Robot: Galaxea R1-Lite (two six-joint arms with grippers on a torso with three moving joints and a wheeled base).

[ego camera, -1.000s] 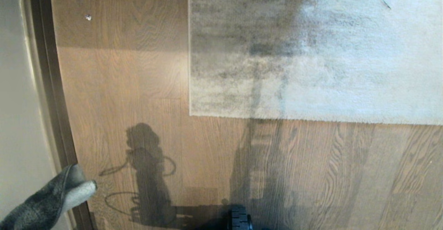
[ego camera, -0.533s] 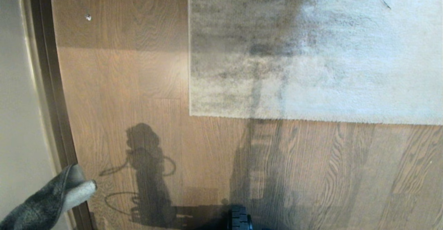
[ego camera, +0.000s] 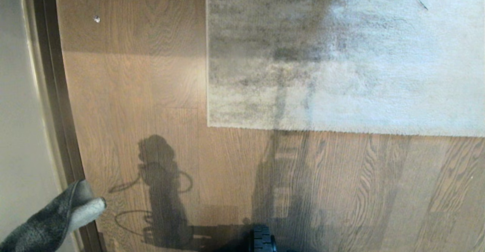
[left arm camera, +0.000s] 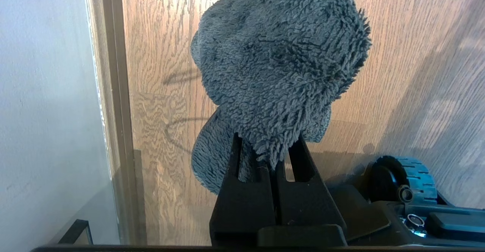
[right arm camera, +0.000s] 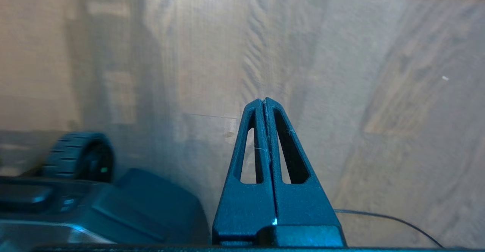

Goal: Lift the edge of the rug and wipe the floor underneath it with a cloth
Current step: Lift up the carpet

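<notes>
no readable text, labels or signs

Wood floor under flat grey rug

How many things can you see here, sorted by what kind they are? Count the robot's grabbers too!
Rugs: 1, the rug edge flat on the floor
Cloths: 1, the cloth, held
Grippers: 2, the left gripper and the right gripper, both shut
Wheels: 1, the wheel
Total: 5
</notes>
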